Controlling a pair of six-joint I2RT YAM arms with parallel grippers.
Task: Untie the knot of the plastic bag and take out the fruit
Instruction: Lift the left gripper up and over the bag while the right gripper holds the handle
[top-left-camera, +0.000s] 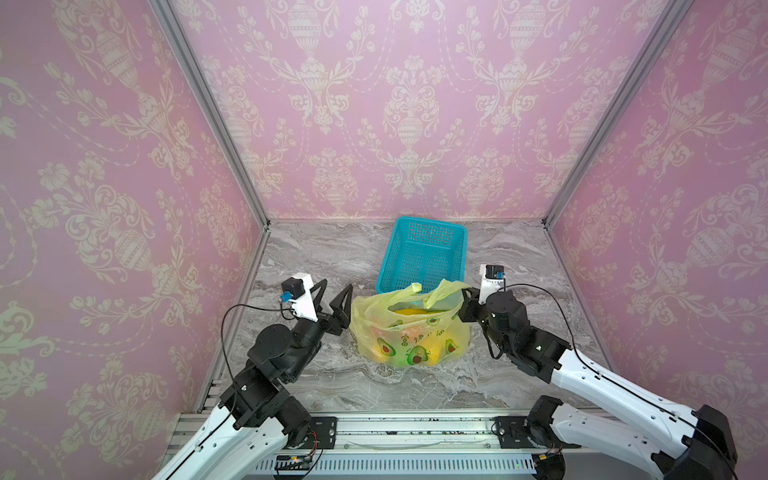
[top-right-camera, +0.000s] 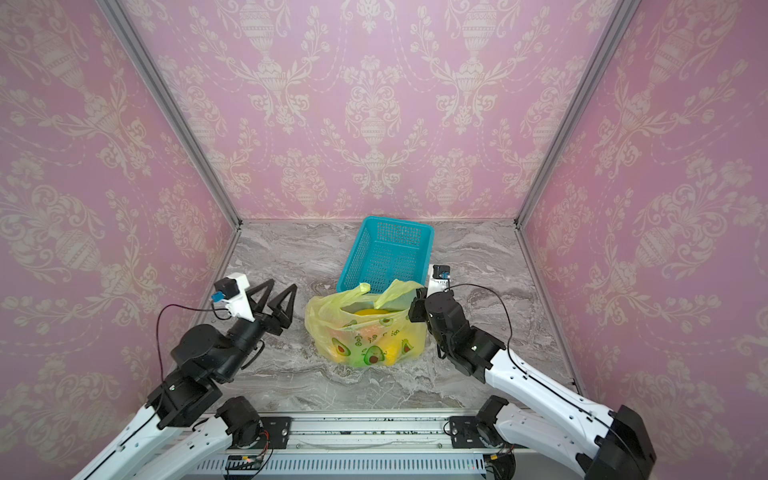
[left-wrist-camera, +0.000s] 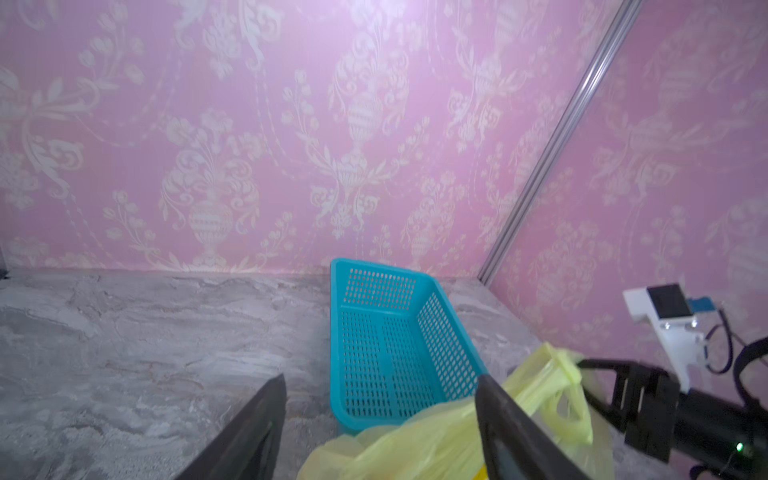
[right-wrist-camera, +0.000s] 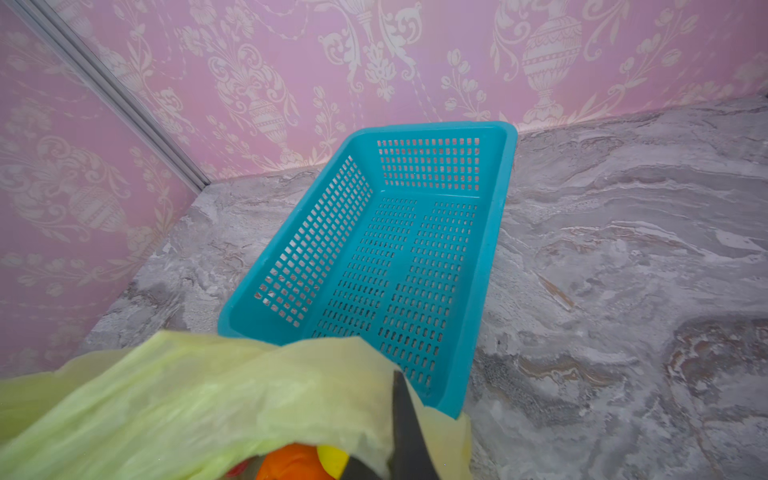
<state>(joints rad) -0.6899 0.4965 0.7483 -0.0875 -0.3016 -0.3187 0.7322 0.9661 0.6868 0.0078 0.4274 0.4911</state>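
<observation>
The plastic bag (top-left-camera: 411, 336) (top-right-camera: 365, 336) sits mid-table, yellow-green with avocado prints, its mouth gaping upward. The knot is not in view; two loose handles (top-left-camera: 442, 291) stand apart above the mouth. Fruit shows inside: a yellow piece (top-left-camera: 409, 312) (top-right-camera: 370, 312) in both top views, an orange one (right-wrist-camera: 291, 461) and a yellow one (right-wrist-camera: 332, 455) in the right wrist view. My left gripper (top-left-camera: 336, 286) (top-right-camera: 282, 284) (left-wrist-camera: 382, 378) is open at the bag's left edge, holding nothing. My right gripper (top-left-camera: 463, 297) (top-right-camera: 415, 297) (right-wrist-camera: 395, 386) is shut on the bag's right handle (left-wrist-camera: 569, 365).
A turquoise perforated basket (top-left-camera: 424, 222) (top-right-camera: 390, 222) (left-wrist-camera: 336, 332) (right-wrist-camera: 505, 208) stands with nothing in it just behind the bag, touching its far side. Pink-papered walls close the marble table at the back and on both sides.
</observation>
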